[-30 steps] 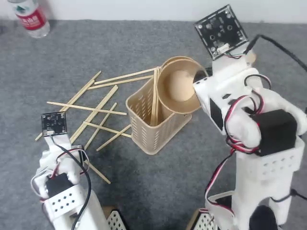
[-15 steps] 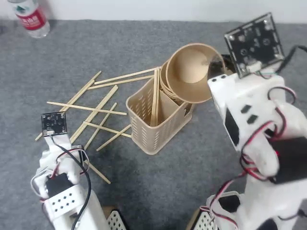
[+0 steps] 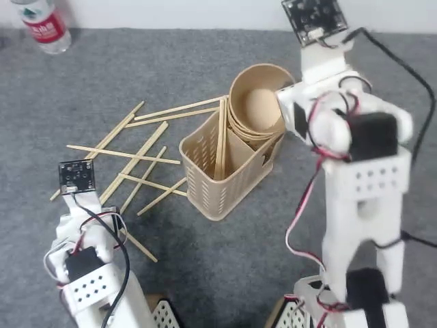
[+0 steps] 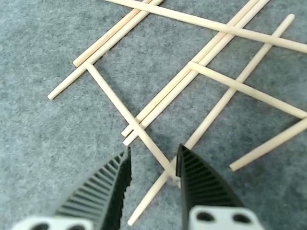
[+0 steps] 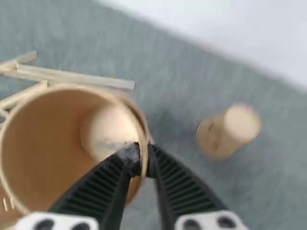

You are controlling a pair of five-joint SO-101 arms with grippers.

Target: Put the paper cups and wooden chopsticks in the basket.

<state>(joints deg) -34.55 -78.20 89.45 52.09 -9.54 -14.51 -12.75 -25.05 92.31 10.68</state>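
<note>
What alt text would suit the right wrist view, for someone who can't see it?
A black claw pinches the rim of an open paper cup. Farther off, a second cup stands upside down on the grey mat, and wooden chopsticks lie past the held cup.

Whole table's covered in a fuzzy grey carpet-like mat (image 3: 205, 273), evenly lit, no harsh shadows. A plain white wall (image 3: 171, 12) runs along the 12 o'clock edge, and a red-labelled plastic bottle (image 3: 42, 24) sits up around 11.
</note>
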